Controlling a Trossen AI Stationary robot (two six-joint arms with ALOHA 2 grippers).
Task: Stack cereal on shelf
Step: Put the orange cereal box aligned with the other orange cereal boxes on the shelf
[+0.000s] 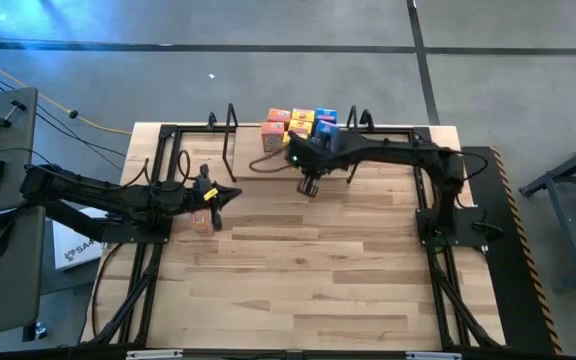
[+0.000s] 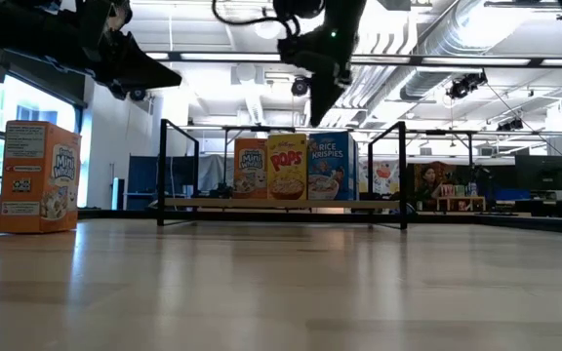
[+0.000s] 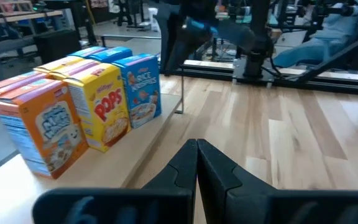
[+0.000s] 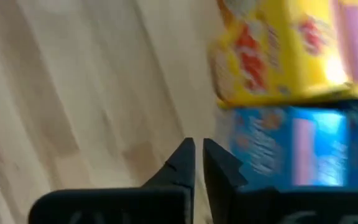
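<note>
boxes of cereal (image 1: 301,124) stand in rows on the shelf (image 1: 249,140) at the far side. one orange box (image 1: 202,219) is left on the table, by the left gripper (image 1: 230,194), closed and empty. right gripper (image 1: 310,188), closed and empty, hangs near the shelf.

Blurred yellow cereal box (image 4: 291,50) and blue cereal box (image 4: 291,149) beyond the right gripper's dark fingers (image 4: 182,163), both cut by the frame edge. Orange box (image 1: 202,219) beside the left gripper partly hidden under the arm.
</note>
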